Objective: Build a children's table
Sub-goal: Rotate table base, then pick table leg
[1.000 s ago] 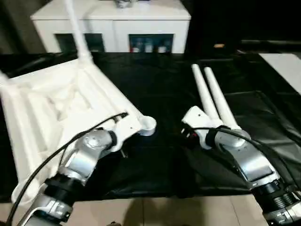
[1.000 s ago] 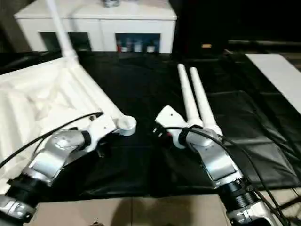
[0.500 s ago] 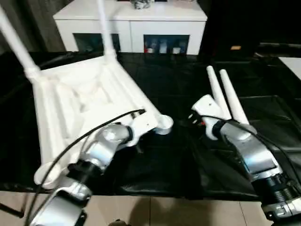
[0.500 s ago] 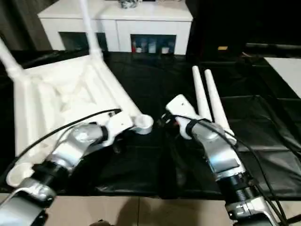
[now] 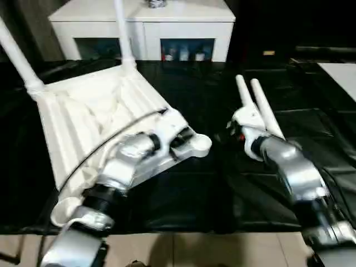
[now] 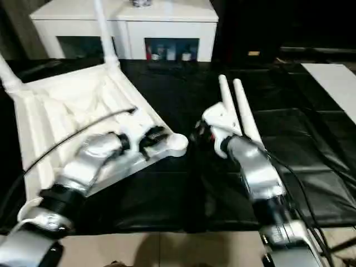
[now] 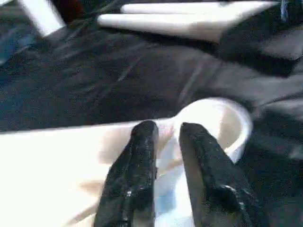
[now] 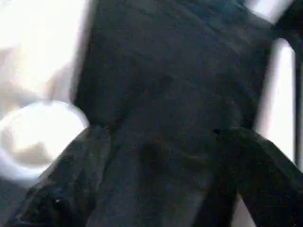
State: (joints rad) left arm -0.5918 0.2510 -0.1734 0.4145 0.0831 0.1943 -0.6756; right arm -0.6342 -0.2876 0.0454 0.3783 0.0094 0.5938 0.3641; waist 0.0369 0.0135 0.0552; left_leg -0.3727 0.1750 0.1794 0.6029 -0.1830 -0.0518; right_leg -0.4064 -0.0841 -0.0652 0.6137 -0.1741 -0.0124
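The tabletop (image 5: 94, 119) lies underside up on the black cloth (image 5: 183, 183), ribs showing. Two legs stand up from its far sockets: one (image 5: 123, 33) at the far corner toward the cabinet (image 5: 142, 25), the other (image 5: 16, 53) at the far left corner. The near right corner ends in an empty round socket (image 5: 197, 146), and another empty socket (image 5: 62, 211) sits at the near left corner.

The left gripper (image 7: 165, 135) rests over the tabletop's edge just behind that near right socket. Its two black fingers (image 7: 137, 165) stand a narrow gap apart, with the white rim beside the socket showing between and beneath them; whether they pinch the rim cannot be told. The socket opens just past the fingertips.

The right gripper (image 8: 161, 137) hangs over bare cloth with its fingers (image 8: 71, 175) spread wide and nothing between them. The empty socket lies just off one fingertip, and a loose leg (image 8: 277, 94) lies off the other. From the head camera, two loose legs (image 5: 253, 108) lie side by side on the cloth, touching or nearly so, running away from the right gripper's wrist toward the far side of the cloth.
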